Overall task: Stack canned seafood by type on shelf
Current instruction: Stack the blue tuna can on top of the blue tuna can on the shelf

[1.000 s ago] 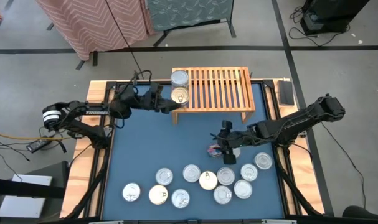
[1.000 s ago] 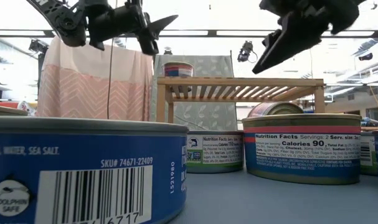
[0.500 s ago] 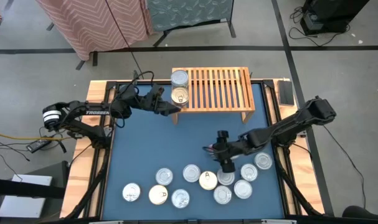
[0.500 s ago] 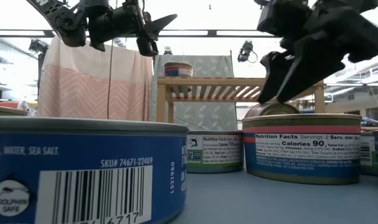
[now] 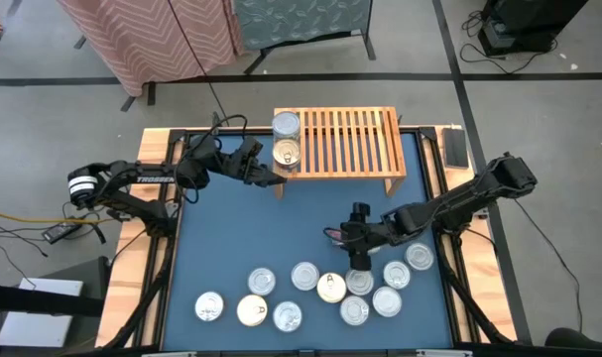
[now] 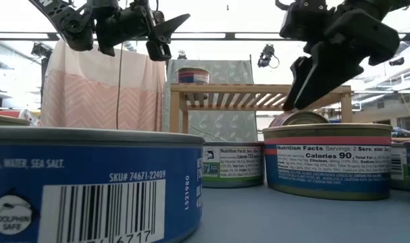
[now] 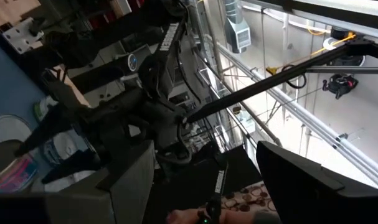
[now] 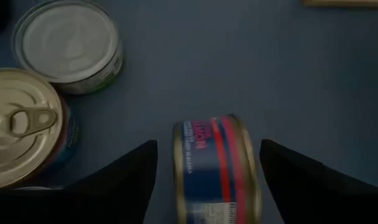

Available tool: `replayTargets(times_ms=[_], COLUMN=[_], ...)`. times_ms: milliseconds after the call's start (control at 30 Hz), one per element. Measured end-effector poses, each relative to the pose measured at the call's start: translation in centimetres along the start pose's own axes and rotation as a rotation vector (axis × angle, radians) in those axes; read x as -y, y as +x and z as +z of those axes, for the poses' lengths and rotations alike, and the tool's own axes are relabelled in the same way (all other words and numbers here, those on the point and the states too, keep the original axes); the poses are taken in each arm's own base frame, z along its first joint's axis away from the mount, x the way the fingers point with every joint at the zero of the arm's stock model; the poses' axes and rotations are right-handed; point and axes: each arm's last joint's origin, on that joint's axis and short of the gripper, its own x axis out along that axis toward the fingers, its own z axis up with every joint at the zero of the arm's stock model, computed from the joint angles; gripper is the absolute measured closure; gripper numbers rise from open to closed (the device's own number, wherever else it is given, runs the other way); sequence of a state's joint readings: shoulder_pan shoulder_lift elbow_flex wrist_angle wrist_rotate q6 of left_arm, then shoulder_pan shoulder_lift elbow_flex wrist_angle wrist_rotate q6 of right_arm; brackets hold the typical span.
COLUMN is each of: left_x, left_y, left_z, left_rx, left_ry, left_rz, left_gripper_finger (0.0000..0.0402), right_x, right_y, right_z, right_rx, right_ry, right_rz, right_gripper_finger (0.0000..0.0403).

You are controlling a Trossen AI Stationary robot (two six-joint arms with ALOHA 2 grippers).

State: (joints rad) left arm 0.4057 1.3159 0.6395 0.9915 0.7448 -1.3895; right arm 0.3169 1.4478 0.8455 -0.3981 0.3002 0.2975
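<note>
The right gripper (image 8: pixel 207 180), jaws apart, straddles a tin on its edge (image 8: pixel 215 167); a pick is in hand; closing squarely comes next; the left gripper (image 5: pixel 271 178), open, waits beside the shelf (image 5: pixel 360 139).

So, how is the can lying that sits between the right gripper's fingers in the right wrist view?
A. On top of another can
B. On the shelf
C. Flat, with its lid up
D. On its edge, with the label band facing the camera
D. The can shows its red and blue label band and stands on its rim on the blue table, between the open fingers of the right gripper.
</note>
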Motion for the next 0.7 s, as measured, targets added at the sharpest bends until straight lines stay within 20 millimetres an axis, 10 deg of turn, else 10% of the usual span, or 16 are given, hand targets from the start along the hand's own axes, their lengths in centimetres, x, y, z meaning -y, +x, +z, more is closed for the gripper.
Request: replayTargets(times_ms=[333, 500, 700], left_x=[-0.4, 0.5, 1.3], left_y=[-0.5, -2.6, -6.1], left_z=[-0.4, -0.4, -1.1], left_rx=[-0.051, -0.003, 0.131], left_ry=[-0.011, 0.018, -0.044], left_rz=[0.007, 0.007, 0.154], left_gripper_finger=[0.0117, 0.0117, 0.0117], right_x=[-0.9, -1.0, -1.1], right_y=[3.0, 2.7, 2.5], right_z=[-1.2, -0.7, -0.1], right_rx=[-0.142, -0.135, -0.116], right_ry=[0.040, 0.075, 0.086], right_rz=[0.061, 0.070, 0.065], right_gripper_finger=[0.0137, 0.0221, 0.0223])
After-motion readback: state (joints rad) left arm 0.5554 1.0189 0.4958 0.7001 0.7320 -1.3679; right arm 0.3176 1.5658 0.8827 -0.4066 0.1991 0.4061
